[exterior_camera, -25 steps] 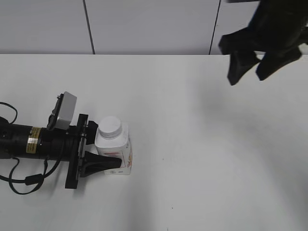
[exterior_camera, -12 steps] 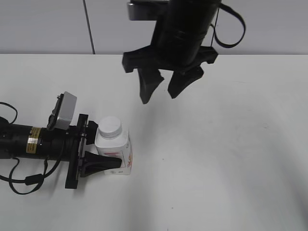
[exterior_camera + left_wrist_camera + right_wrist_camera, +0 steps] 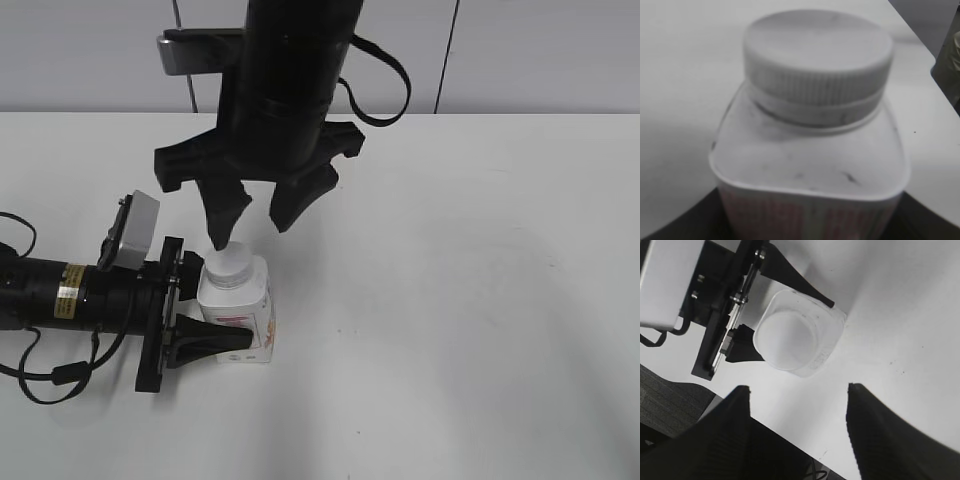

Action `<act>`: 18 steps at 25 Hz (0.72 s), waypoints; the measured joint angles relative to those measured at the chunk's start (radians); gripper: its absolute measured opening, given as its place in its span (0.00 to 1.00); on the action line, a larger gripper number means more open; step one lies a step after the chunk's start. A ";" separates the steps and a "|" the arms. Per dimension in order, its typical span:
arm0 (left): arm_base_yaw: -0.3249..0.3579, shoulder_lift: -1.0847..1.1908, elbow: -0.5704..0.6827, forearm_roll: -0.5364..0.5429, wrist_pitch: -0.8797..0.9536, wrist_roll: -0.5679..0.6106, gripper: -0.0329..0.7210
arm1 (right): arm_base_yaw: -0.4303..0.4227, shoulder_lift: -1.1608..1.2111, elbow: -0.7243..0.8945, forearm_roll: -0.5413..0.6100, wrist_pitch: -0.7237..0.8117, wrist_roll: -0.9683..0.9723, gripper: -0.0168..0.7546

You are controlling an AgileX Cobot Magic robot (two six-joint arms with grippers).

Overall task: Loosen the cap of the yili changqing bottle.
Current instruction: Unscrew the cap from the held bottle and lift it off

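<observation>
Two grippers: our left (image 3: 232, 338) pinches the bottle (image 3: 238, 308); our right (image 3: 252, 215), spread at the cap's (image 3: 230, 264) twelve o'clock, must next descend and close.

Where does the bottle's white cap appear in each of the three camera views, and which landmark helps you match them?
Exterior view: the cap sits lower left of centre, just under the right gripper.
Left wrist view: the cap fills the upper middle, seen close from the side.
Right wrist view: the cap lies near centre, seen from above.
Shared landmark: the bottle beneath it, held by the left gripper.
</observation>
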 joint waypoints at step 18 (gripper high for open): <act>0.000 0.000 0.000 0.000 0.000 0.000 0.60 | 0.022 0.118 -0.108 0.016 0.003 -0.013 0.73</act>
